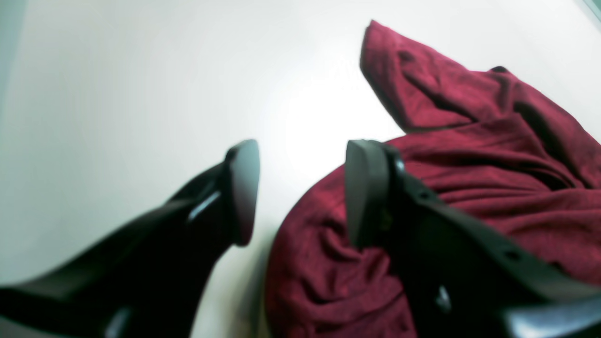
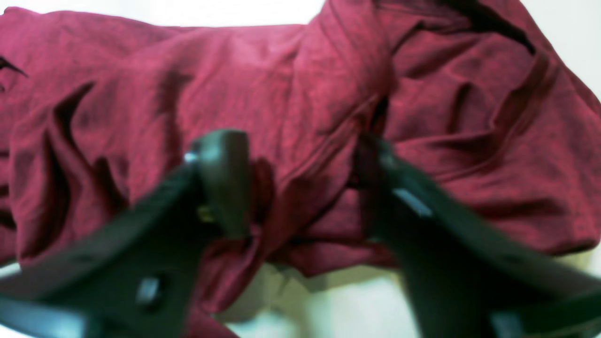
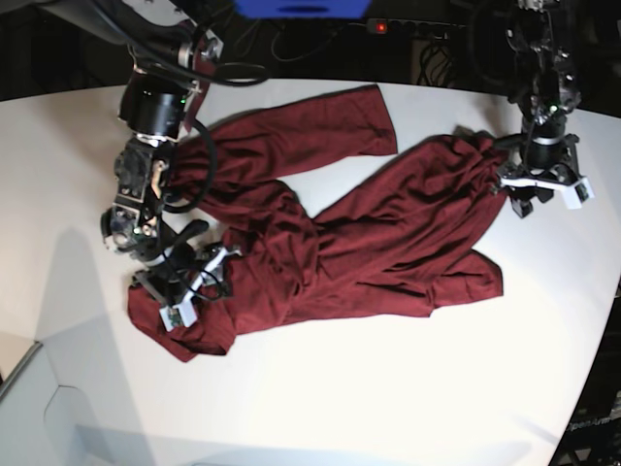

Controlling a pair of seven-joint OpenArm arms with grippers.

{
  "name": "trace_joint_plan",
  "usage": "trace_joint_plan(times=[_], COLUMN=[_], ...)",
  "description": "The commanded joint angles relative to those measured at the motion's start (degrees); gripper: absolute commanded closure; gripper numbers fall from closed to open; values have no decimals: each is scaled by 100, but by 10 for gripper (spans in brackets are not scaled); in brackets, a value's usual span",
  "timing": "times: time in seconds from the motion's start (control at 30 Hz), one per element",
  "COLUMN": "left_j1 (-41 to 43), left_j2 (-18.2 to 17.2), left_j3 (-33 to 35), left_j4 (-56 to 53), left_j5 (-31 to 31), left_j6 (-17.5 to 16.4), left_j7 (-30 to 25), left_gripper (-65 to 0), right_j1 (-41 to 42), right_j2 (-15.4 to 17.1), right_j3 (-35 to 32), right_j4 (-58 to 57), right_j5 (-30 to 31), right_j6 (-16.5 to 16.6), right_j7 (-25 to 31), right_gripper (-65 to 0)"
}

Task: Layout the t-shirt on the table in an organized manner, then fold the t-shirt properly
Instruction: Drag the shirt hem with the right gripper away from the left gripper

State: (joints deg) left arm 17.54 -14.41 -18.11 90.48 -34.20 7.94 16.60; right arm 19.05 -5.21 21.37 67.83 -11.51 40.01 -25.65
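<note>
Lying crumpled across the middle of the white table [image 3: 388,388], the dark red t-shirt [image 3: 369,243] spreads from the near-left part of the tabletop up toward the far right, with one long sleeve [image 3: 310,131] stretched flat toward the far side and the rest bunched in loose folds.

On the base view's left, the right gripper [image 3: 189,286] is down on the lower left end of the shirt, right over a wrinkled lump of cloth near the shirt's corner. Its wrist camera shows the two black fingers [image 2: 223,178] standing apart, with a ridge of red cloth rising between them; one finger presses against the fold, the other sits at a dark crease. The picture is blurred, and whether the cloth is truly pinched or only bracketed cannot be told from it.

On the base view's right, the left gripper [image 3: 539,184] hangs at the shirt's far right edge, where the cloth gathers into a small peak. Its wrist view shows the fingers [image 1: 242,188] clearly apart, with bare table showing through the gap. One finger stands over the white surface, the other over the rim of the shirt [image 1: 493,188], so the cloth's edge shows in the gap between them. Nothing is held there. A folded flap of the shirt lies farther out on the table beyond the fingertips.
</note>
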Motion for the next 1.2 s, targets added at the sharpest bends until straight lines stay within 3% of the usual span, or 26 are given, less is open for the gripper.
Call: trace_joint_plan(times=[0.0, 0.2, 0.53, 0.67, 0.83, 0.97, 1.17], left_j1=[-44, -53, -255, -492, -818, -1090, -1503], left_j2=[-66, -66, -49, -31, -40, -31, -31], left_j3=[-13, -13, -5, 31, 286, 532, 1077], left_j4=[100, 100, 108, 108, 108, 100, 38], left_j5=[-5, -5, -5, -5, -5, -5, -5], left_j6=[-8, -8, -8, -8, -8, -8, -8], left_j7=[-108, -100, -100, -100, -100, -100, -100], left_gripper=[-287, -287, -287, -287, -288, -288, -288], right_j1=[157, 148, -1074, -1786, -2410, -2604, -2586], right_j2=[7, 33, -63, -90, -98, -90, -116], right_j3=[-5, 31, 39, 145, 602, 1235, 2237], right_j4=[96, 157, 2540, 3647, 4597, 4720, 4676], right_j5=[109, 118, 153, 513, 1261, 1850, 2034], right_j6=[-1, -1, -1, -1, -1, -1, -1], right_j7=[152, 143, 143, 143, 169, 196, 152], right_gripper=[-231, 0, 0, 0, 0, 0, 0])
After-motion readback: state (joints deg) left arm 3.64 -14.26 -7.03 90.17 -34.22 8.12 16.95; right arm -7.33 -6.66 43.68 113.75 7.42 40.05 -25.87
